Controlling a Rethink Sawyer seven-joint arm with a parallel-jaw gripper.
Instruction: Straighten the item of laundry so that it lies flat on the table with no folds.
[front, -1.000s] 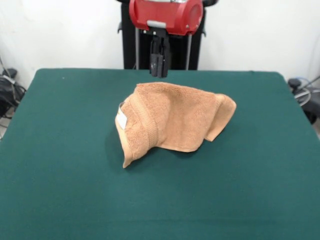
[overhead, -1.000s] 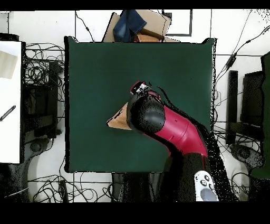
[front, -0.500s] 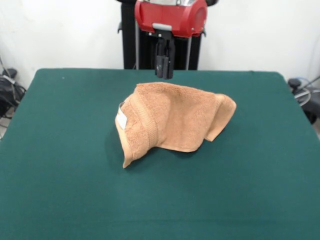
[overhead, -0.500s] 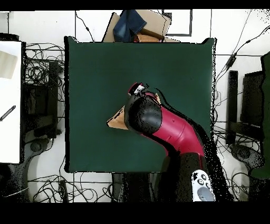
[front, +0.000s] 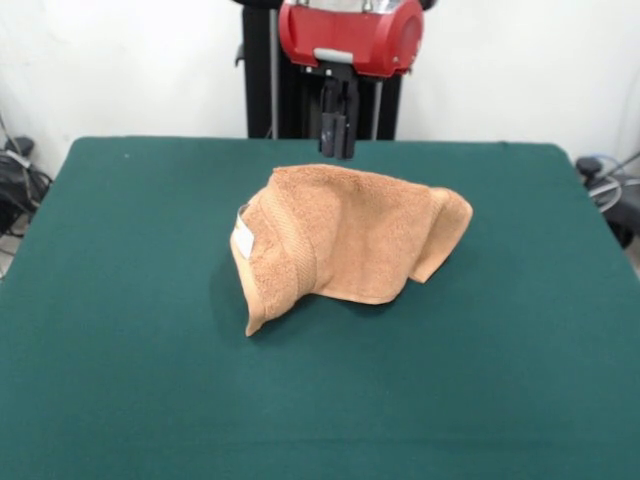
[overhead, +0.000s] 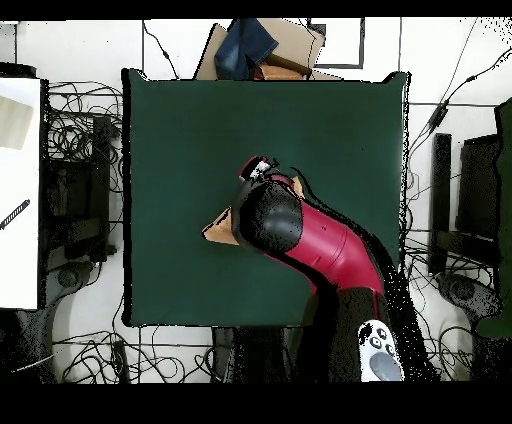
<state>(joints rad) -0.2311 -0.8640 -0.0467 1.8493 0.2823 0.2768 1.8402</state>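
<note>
The item of laundry (front: 340, 245), an orange-tan towel, lies crumpled and folded over itself near the middle of the green table (front: 120, 300). Its white label (front: 243, 238) shows on the left fold, and a flap stands up at its right end. My gripper (front: 338, 152) hangs just above the towel's far edge, shut, holding nothing. In the overhead view the arm (overhead: 300, 235) covers most of the towel, and only a tan corner (overhead: 219, 228) at its left and a small tan bit at its right show on the table (overhead: 180, 130).
A cardboard box with a blue cloth (overhead: 262, 48) sits beyond the table's far edge in the overhead view. Cables lie on the floor around the table. A white board (overhead: 20, 190) stands at the left.
The gripper has shifted a little to the right in the front view, staying above the towel's far edge. The towel has not moved.
</note>
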